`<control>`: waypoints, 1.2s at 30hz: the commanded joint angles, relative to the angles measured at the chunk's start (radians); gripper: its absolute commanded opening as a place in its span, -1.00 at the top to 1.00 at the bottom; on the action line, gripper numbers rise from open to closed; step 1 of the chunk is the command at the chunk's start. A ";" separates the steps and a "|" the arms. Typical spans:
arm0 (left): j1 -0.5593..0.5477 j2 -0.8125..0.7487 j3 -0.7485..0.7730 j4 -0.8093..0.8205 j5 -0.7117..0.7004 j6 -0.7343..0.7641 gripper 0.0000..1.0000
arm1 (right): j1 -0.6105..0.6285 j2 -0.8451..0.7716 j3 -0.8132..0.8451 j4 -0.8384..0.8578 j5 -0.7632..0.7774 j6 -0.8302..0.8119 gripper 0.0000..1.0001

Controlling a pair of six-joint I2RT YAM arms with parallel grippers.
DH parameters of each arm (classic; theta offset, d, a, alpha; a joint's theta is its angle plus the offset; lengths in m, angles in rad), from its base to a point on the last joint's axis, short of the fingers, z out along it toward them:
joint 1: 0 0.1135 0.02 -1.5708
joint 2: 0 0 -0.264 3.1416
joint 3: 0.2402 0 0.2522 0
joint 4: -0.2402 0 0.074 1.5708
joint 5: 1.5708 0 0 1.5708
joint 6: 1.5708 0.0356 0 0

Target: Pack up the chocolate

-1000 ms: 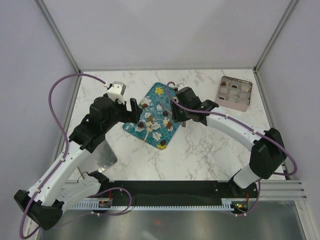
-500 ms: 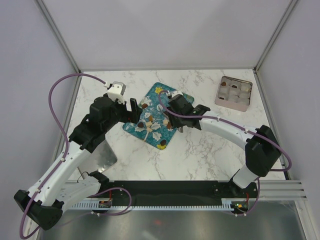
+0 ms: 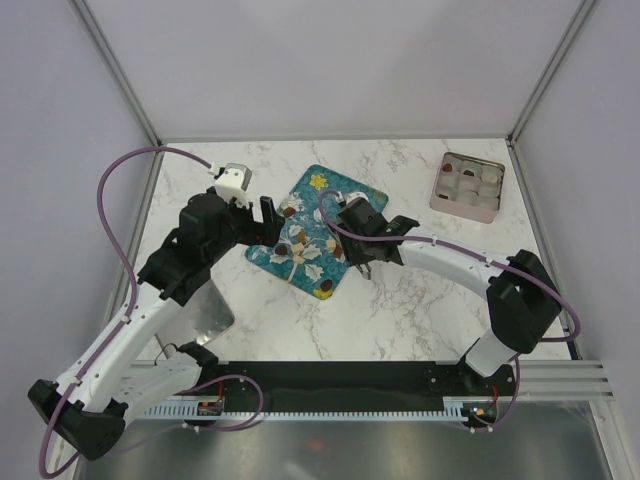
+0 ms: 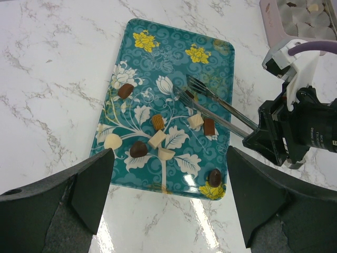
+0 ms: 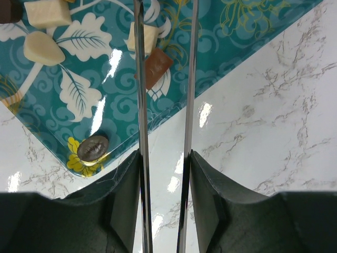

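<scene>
The teal flowered tray (image 3: 330, 195) lies mid-table with several small chocolates on it, dark brown (image 4: 138, 149), (image 4: 215, 177) and pale ones (image 4: 157, 138). My right gripper (image 3: 356, 242) is shut on metal tongs (image 5: 139, 105) that reach over the tray (image 5: 210, 31). A brown square chocolate (image 5: 154, 67) lies between the tongs' two arms, which stand apart. A dark chocolate (image 5: 92, 148) sits at the tray's near corner. My left gripper (image 4: 169, 203) is open and empty, above the table just off the tray's (image 4: 174, 52) left edge.
A pale pink box (image 3: 468, 186) with paper cups, some holding chocolates, stands at the back right; it also shows in the left wrist view (image 4: 300, 13). A metal plate (image 3: 205, 315) lies near the left arm. Marble tabletop surrounds the tray.
My right arm has moved down, lowering the tongs over the tray's chocolates. The left arm has not moved.
</scene>
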 commanded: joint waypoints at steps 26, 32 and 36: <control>0.006 -0.010 0.012 0.017 -0.005 0.012 -0.89 | -0.008 -0.048 0.073 -0.048 -0.008 0.019 0.25; 0.005 -0.009 0.012 0.019 -0.007 0.012 -0.89 | -0.047 -0.024 0.113 -0.063 -0.014 0.004 0.27; 0.005 -0.009 0.012 0.017 -0.005 0.012 -0.89 | -0.097 -0.030 0.135 -0.077 -0.029 -0.013 0.27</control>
